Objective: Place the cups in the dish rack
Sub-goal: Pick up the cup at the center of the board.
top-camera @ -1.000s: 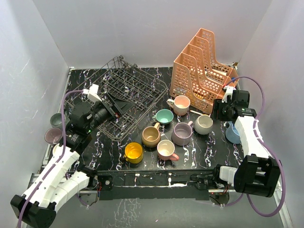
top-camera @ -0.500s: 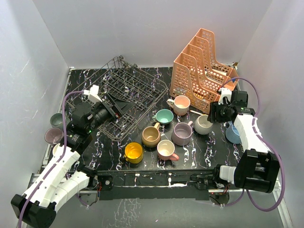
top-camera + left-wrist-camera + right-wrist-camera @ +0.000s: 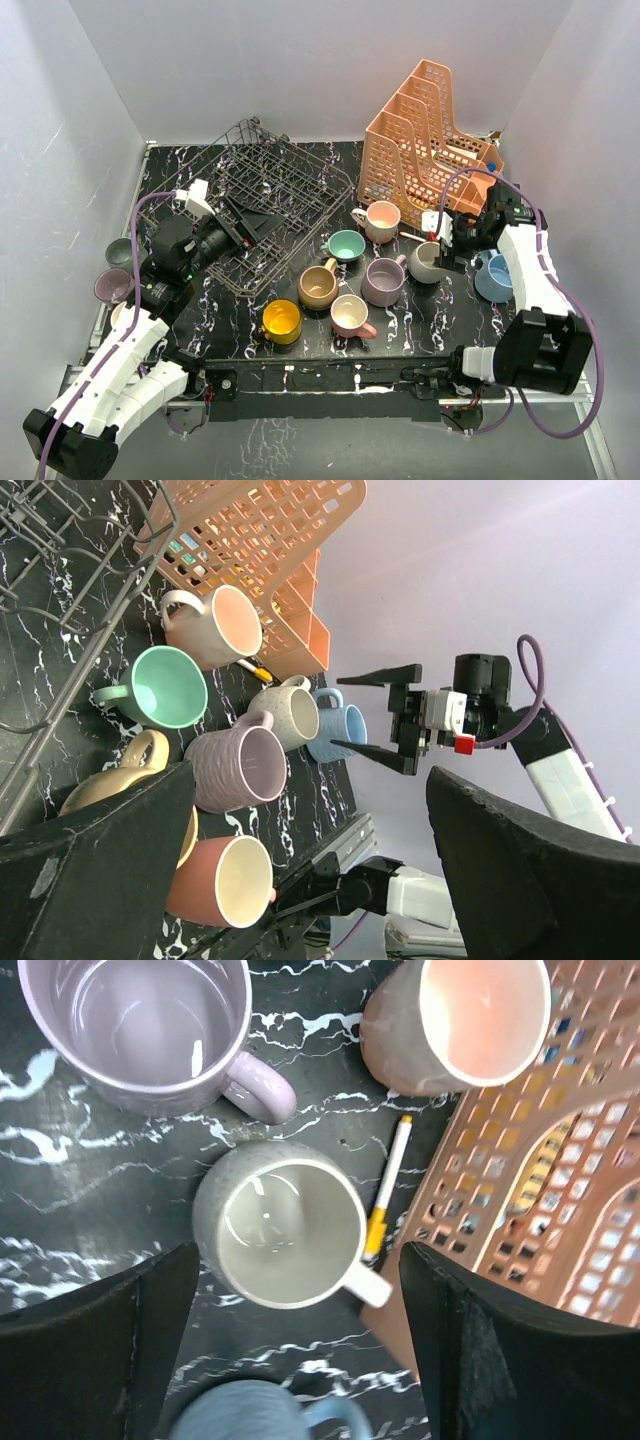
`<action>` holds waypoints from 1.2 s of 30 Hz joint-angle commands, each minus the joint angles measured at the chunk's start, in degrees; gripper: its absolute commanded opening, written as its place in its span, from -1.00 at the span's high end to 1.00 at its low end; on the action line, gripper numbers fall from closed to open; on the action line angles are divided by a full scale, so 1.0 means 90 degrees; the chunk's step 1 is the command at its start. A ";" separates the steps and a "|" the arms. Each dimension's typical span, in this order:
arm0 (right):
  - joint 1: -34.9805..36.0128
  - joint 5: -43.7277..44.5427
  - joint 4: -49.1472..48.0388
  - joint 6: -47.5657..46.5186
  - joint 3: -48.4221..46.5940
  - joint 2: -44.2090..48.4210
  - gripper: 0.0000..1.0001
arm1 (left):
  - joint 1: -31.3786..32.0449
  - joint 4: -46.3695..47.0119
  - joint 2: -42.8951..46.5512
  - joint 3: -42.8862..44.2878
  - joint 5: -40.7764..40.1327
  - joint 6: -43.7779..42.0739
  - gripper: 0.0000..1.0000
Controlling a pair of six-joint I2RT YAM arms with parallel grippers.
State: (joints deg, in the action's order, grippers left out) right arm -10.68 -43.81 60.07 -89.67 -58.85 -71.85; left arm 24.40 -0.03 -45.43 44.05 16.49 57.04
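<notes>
Several cups stand in a cluster right of the dark wire dish rack (image 3: 285,190): pink (image 3: 382,221), teal (image 3: 346,245), tan (image 3: 318,286), lilac (image 3: 383,281), yellow (image 3: 282,321), salmon (image 3: 350,314), blue (image 3: 492,278) and a speckled cream cup (image 3: 428,261). My right gripper (image 3: 447,248) hangs open just above the cream cup (image 3: 280,1230), which shows between its fingers (image 3: 120,1340); nothing is gripped. The left gripper (image 3: 262,222) is open over the rack's near side, holding nothing. In the left wrist view the right gripper (image 3: 375,710) shows its jaws spread.
An orange perforated organizer (image 3: 430,150) stands at the back right, close to the right arm. A yellow-and-white pen (image 3: 385,1195) lies between the cream cup and the organizer (image 3: 540,1190). Two more cups, grey-green (image 3: 118,252) and purple (image 3: 112,286), sit off the table's left edge.
The right arm swung left from beside the organizer and tipped down over the cream cup, and its jaws spread wider. The left arm and all cups stayed put.
</notes>
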 commanded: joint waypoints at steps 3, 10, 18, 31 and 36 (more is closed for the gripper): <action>0.0012 0.0040 0.0976 -0.2627 -0.1279 -0.1120 -0.45 | 0.0023 0.0034 0.0136 -0.0074 -0.0035 -0.0024 -0.93; 0.0241 0.0272 0.1194 -0.3049 -0.1586 -0.1915 -0.16 | 0.0025 -0.0061 0.0165 -0.0052 -0.0045 -0.0053 -0.93; 0.0842 0.0932 0.0619 -0.2116 -0.1607 -0.2496 -0.03 | 0.0018 -0.0142 0.0166 -0.0047 -0.0066 -0.0140 -0.93; 0.1134 0.1783 0.0094 -0.1646 -0.1537 -0.2980 0.56 | 0.0023 -0.0236 0.0167 -0.0130 -0.0105 -0.0151 -0.94; 0.1137 0.1892 -0.0178 -0.1610 -0.1274 -0.2888 0.50 | 0.0023 -0.0211 0.0160 -0.0159 -0.0078 -0.0138 -0.94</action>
State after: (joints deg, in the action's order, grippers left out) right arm -0.43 -28.69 61.08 -104.97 -71.33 -98.26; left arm 24.40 -2.28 -44.86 43.05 15.64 56.16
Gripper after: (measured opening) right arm 0.232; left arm 0.969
